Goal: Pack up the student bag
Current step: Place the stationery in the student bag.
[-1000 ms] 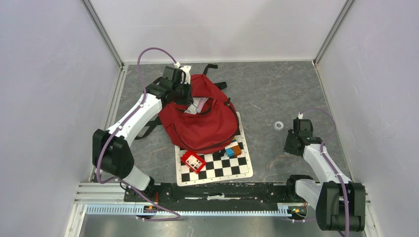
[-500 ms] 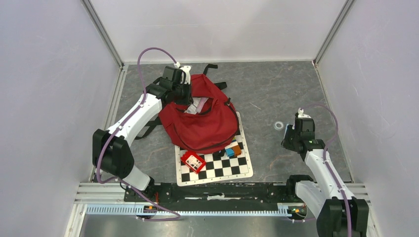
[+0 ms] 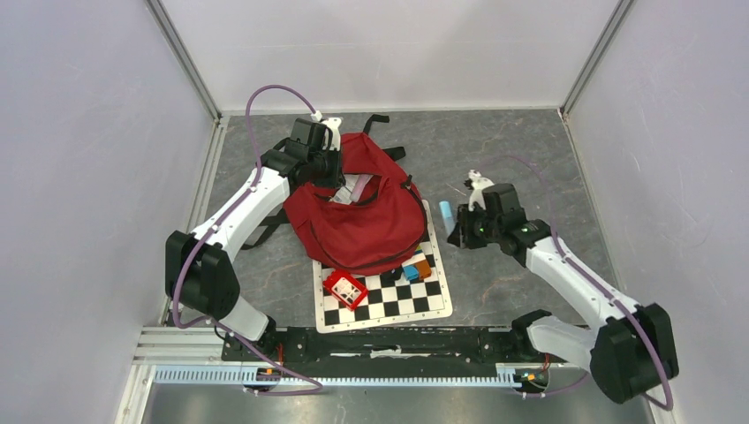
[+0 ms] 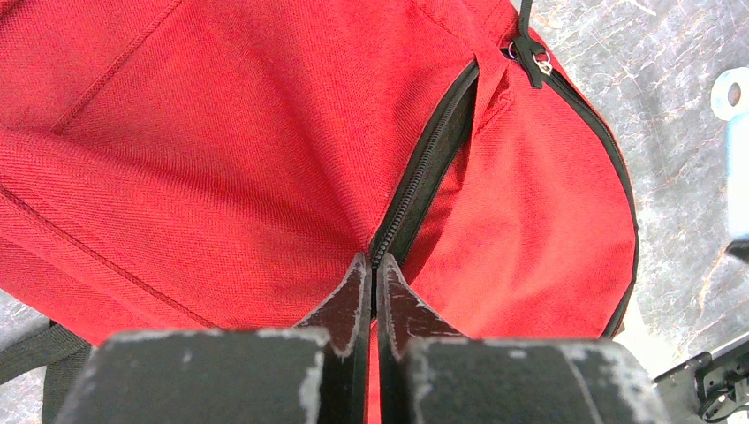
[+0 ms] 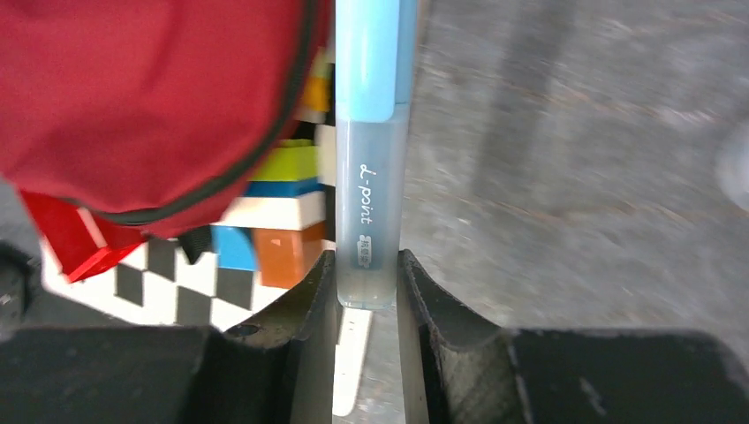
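— While the left tool (image 4: pixel 372 269) is pinching the student bag (image 3: pixel 358 216) at its far rim, why is it holding so high on the fabric?

— It is lifting the lip beside the zipper (image 4: pixel 424 177), I judge, so that the mouth is gaping toward the other arm. Its jaws are pressing fully together with red cloth caught between them (the wrist view is showing almost no gap).

— And where is the bag lying?

— It is slumping on the grey desk (image 3: pixel 495 159), left of centre, its near end draping over the checkerboard mat (image 3: pixel 389 300). Some pale things are showing at the opening.

— What is the right tool (image 5: pixel 366 265) carrying?

— It is gripping a pale blue pen (image 5: pixel 366 106) by its clear end, jaws parted only as far as the barrel allows, with the blue cap pointing ahead. It is hovering just beside the bag's right edge, not touching it.

— Why cap-first?

— Probably so that the pen is going in lengthwise, rather than catching crosswise on the zipper.

— Is anything else waiting?

— A red box (image 3: pixel 345 288) and some coloured blocks (image 3: pixel 415 267) are lying on the mat, the blocks right against the bag's near edge. They are looking like later items, so the packing is seeming far from finished.
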Available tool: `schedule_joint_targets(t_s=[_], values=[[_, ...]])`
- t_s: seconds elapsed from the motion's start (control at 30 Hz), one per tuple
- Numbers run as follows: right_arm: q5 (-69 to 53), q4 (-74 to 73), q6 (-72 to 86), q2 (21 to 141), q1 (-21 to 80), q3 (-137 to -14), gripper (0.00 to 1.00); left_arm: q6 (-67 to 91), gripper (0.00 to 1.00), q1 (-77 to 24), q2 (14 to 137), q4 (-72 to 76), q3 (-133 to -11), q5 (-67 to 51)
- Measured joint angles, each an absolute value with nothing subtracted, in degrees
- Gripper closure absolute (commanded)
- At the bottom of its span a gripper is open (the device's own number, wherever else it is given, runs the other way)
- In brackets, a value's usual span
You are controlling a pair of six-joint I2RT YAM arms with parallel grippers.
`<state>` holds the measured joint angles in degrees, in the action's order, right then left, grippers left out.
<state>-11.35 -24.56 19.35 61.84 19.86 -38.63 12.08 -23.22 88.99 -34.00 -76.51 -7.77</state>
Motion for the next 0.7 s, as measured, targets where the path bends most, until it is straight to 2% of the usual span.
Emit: schedule_joint_targets(t_s=[0.43, 0.7], values=[[-19.90, -19.42, 21.50, 83.59, 37.23, -58.52, 1.00, 12.08, 0.98, -23.22, 88.99, -34.02, -76.51, -7.70], [-22.04, -16.03, 28.36, 97.30, 40.03, -68.45, 1.00, 12.08, 0.98, -23.22, 88.99, -34.11, -76.51, -7.68]])
